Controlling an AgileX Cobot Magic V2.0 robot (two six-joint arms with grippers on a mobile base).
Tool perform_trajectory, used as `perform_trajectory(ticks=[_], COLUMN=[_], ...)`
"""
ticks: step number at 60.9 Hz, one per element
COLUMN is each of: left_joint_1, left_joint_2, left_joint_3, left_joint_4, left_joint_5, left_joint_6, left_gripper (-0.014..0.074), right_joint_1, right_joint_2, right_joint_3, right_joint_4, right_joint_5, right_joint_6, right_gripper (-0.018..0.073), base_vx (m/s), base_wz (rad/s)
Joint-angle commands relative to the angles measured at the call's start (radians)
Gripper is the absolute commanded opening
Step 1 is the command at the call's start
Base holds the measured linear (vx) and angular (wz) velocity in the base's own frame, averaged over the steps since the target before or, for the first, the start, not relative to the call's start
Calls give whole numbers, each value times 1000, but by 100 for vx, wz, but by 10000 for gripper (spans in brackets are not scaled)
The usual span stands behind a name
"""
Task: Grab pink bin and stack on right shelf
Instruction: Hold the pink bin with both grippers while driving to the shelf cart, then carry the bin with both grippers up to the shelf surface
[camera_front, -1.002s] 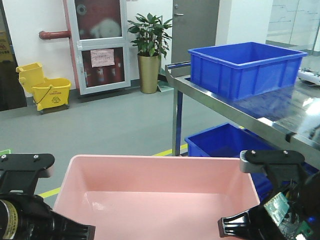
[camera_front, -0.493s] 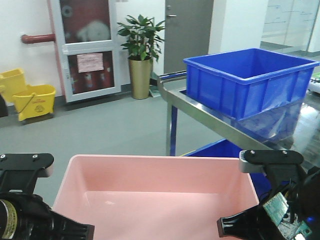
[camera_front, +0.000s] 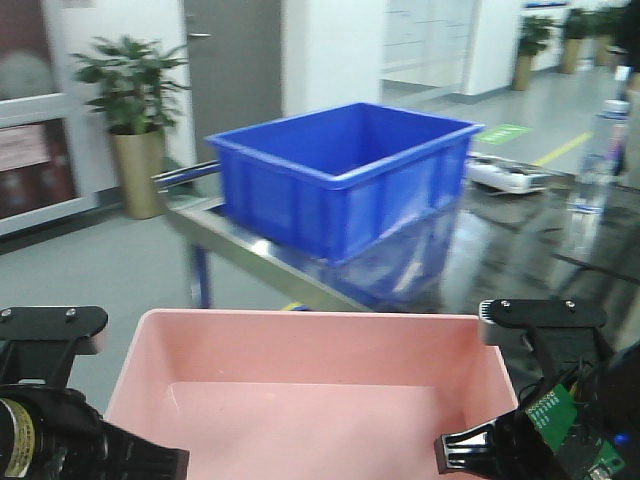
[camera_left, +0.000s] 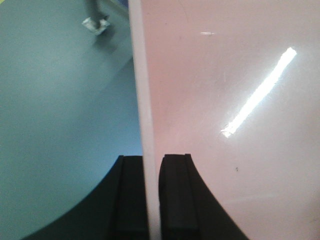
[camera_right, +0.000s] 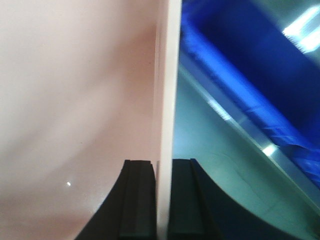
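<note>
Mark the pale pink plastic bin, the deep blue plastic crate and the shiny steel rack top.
Pale pink plastic bin (camera_front: 310, 410): front-facing view, on its inner floor.
Deep blue plastic crate (camera_front: 395, 195): front-facing view, on its outer side wall.
Shiny steel rack top (camera_front: 510, 250): front-facing view, on the bare reflective surface right of the crate.

Grasp: left gripper (camera_left: 151, 161) clamped on pink bin (camera_left: 225, 75) rim (camera_left: 142, 90).
Black fingers (camera_left: 129, 195) straddle the pale rim, one outside over the grey-green floor (camera_left: 55, 110), one inside the bin. Bright light streak (camera_left: 260, 90) reflected on the inner surface.
</note>
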Motion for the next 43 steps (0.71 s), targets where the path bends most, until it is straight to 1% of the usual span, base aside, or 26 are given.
perform_trajectory(ticks=[1, 21, 43], left_joint_1=[-7, -7, -7], left_joint_2=[-32, -32, -32], left_joint_3=[-32, -32, -32], left_joint_4=[34, 34, 34], left_joint_5=[-55, -55, -55], left_joint_6=[-3, -3, -3], left_gripper=[-6, -6, -6], right_joint_1=[-3, -3, -3], right_joint_2=[-27, -27, -27], right_joint_3=[-30, -30, -30], right_joint_4=[-60, -60, -60], right_joint_5=[-23, -23, -23], right_joint_6=[-10, -10, -10], right_gripper=[-9, -9, -9], base_vx=[22, 20, 18], base_wz=[-78, -73, -53])
